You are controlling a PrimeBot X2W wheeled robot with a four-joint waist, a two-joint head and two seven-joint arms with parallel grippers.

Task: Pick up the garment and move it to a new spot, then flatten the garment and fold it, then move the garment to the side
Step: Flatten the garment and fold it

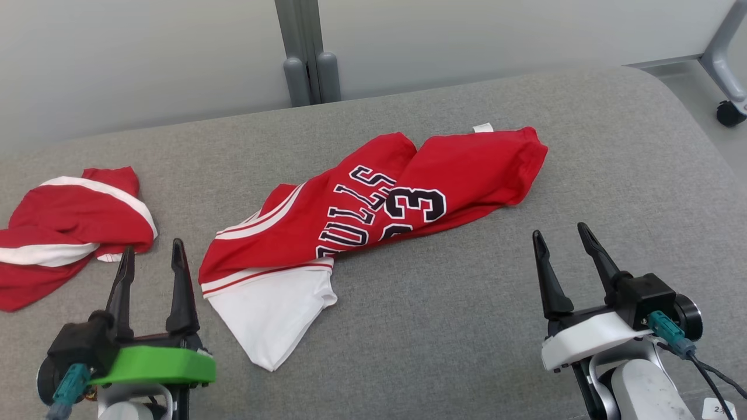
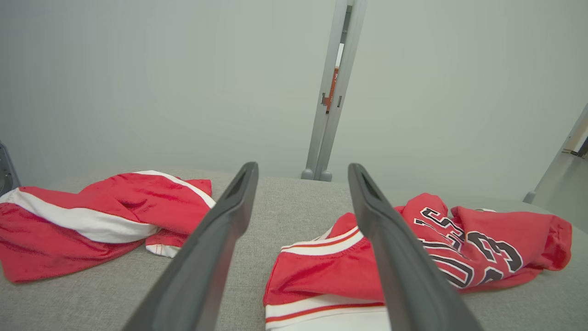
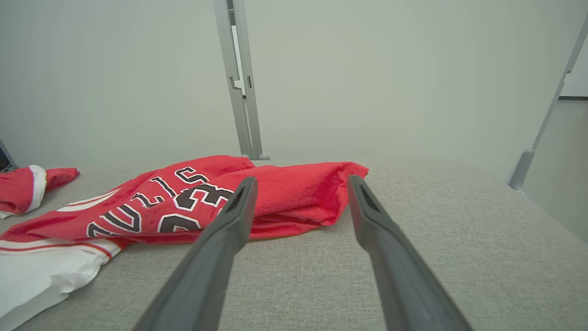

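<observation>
Left gripper (image 1: pixel 153 248), jaws wide, sits between red jersey (image 1: pixel 467 169) and second red garment (image 1: pixel 76 219).

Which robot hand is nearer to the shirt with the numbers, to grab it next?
Probably the right hand. It is open and points at the red end of the shirt. The left hand, open too, is beside the striped white end.
</observation>
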